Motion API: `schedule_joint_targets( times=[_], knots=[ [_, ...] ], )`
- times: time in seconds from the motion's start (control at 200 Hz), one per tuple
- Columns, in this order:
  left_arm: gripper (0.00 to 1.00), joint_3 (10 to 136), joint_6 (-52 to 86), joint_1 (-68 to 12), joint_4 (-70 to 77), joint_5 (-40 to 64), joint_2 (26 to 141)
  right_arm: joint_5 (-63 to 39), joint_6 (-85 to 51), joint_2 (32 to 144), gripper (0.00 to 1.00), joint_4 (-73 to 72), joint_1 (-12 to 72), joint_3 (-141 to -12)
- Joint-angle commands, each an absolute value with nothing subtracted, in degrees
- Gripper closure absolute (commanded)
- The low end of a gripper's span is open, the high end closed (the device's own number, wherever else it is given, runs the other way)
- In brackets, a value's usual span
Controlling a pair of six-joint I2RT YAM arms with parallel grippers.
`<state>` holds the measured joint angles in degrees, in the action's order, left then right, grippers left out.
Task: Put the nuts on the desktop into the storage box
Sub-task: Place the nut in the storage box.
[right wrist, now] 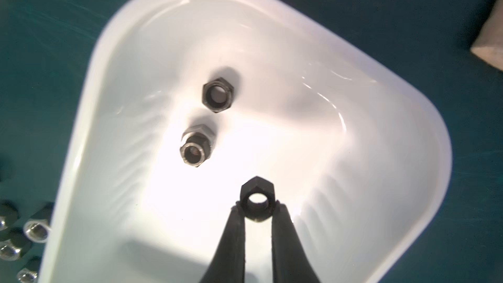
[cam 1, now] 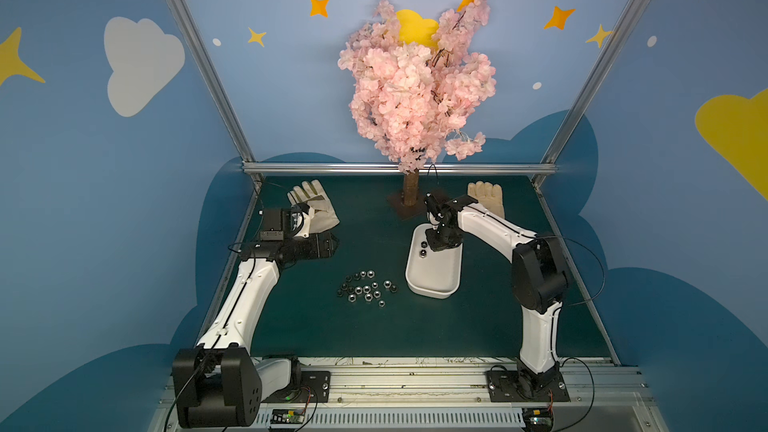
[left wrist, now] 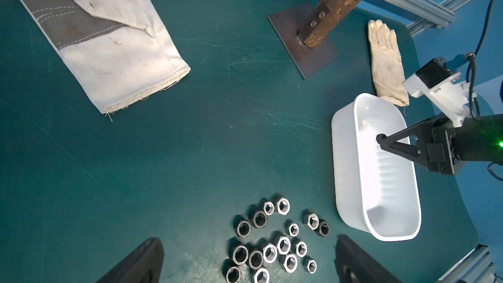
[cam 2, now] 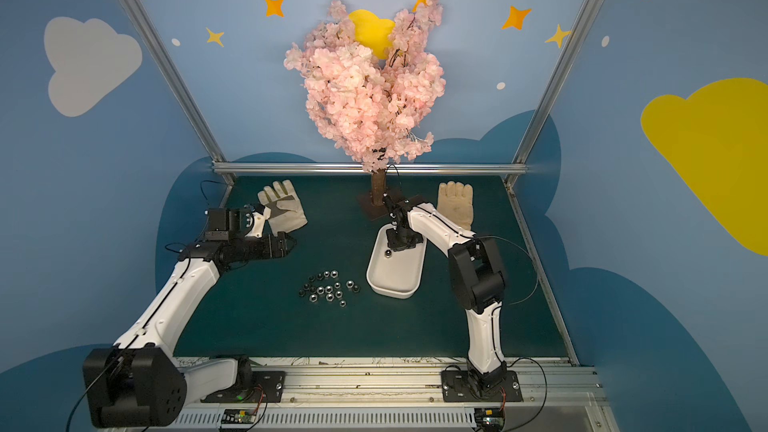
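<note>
The left arm's black joint (cam 1: pixel 216 388) sits closest, above the near rail (cam 1: pixel 415 380) that carries both arm bases. Beyond it lies the desktop (cam 1: pixel 374 334).

The right gripper (right wrist: pixel 257 205) reaches over the far end of the box (right wrist: pixel 109 50). Its fingertips pinch a black nut (right wrist: pixel 257 185) by two opposite sides, with the hole facing the wrist camera. That nut hangs within the box's outline, over the white floor; whether it touches the floor cannot be told. Three more lie loose in the box just left of the tips: a dark nut (right wrist: pixel 208 88), and a silver nut (right wrist: pixel 197 132) with another dark nut on top of it. They sit close together, apart from the pinched one.

In both top views the box (cam 1: pixel 432 292) (cam 2: pixel 392 290) stands right of centre, its long side running near to far. The pile (cam 1: pixel 365 288) of nuts lies on the desktop just left of the box's near end.

The left gripper (left wrist: pixel 249 239) hovers with its fingers spread wide, left of the pile and farther back, holding nothing.

A left glove (cam 1: pixel 316 209) lies far left and a right glove (cam 1: pixel 486 195) far right, with the tree (cam 1: pixel 415 89) between them.
</note>
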<state>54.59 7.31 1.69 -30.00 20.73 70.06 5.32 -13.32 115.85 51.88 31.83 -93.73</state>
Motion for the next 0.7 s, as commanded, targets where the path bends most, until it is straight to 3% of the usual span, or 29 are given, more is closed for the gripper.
schedule_joint_targets(
  times=[0.0,0.315,0.586,0.696],
  knots=[
    [0.0,54.14,7.19,1.49,-29.8,20.69,69.61,5.27,-13.75,117.94,0.93,49.53,31.3,-94.51],
    [0.0,54.14,7.21,1.35,-29.93,20.62,69.57,5.53,-12.94,125.93,0.87,49.42,30.5,-101.81],
    [0.0,54.1,7.21,1.39,-29.88,20.31,69.26,7.54,-12.02,125.19,0.63,52.03,31.02,-105.67],
    [0.0,54.06,7.21,1.4,-29.84,20.41,69.26,8.64,-11.87,121.6,0.59,52.28,32.35,-104.53]
  ],
)
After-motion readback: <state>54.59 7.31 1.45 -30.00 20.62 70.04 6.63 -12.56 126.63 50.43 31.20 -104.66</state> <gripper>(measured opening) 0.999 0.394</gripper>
